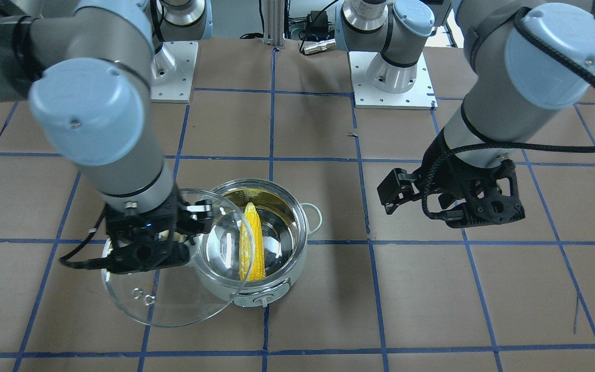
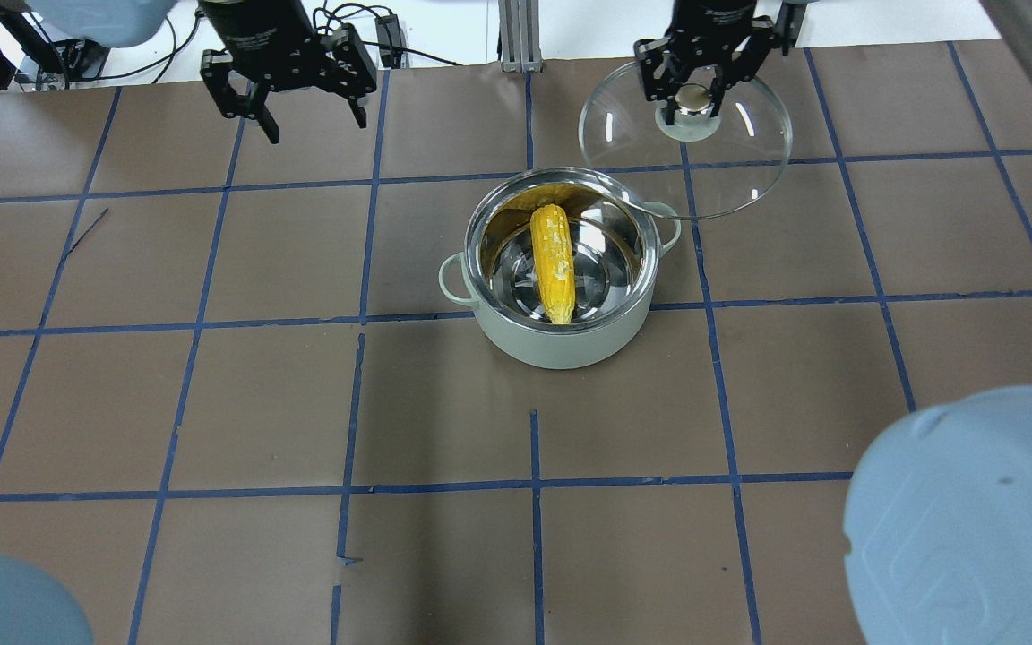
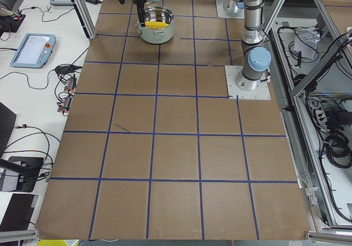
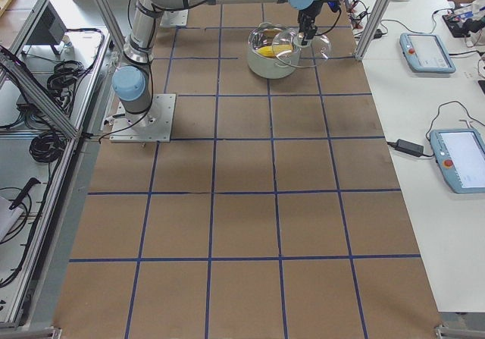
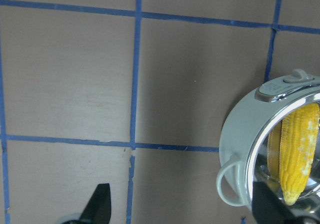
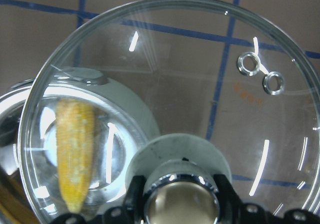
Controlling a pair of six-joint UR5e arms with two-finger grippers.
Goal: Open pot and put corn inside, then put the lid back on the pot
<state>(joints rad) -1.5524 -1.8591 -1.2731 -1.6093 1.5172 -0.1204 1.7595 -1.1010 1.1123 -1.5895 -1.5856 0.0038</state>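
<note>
Lid (image 2: 749,152) hangs clamped in right pincer (image 2: 693,98), partly over pot (image 2: 561,349).

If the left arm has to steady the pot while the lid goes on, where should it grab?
Probably the loop handle on the left side of the pot, from above, jaws across the loop. It sticks out clear of the wall, nearest the open left gripper; the other handle lies under the edge of the lid.
</note>
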